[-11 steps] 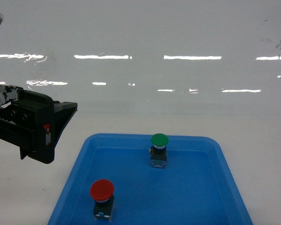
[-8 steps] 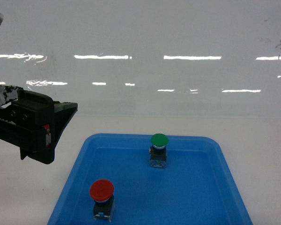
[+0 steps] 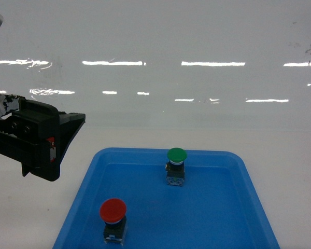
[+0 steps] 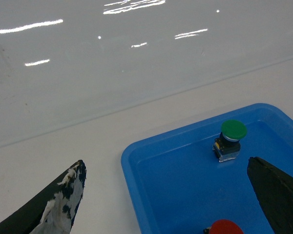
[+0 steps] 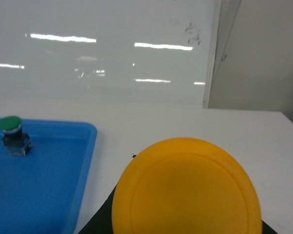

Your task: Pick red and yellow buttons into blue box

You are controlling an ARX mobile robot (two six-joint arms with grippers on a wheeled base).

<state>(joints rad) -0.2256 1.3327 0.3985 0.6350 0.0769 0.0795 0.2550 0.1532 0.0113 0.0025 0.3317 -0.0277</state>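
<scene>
A white surface runs back to a glossy white wall. The left gripper hangs at the left, above the near-left corner of the shallow blue tray, its fingers spread wide and empty. In the tray stand the red button – near-left – and a green button farther back. The yellow button fills the right wrist view; the right gripper's fingers – cannot tell

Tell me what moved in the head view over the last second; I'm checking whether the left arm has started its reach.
Nothing visibly changed: the left gripper hangs in the same spot, and the red button and green button sit unmoved in the blue tray.
</scene>
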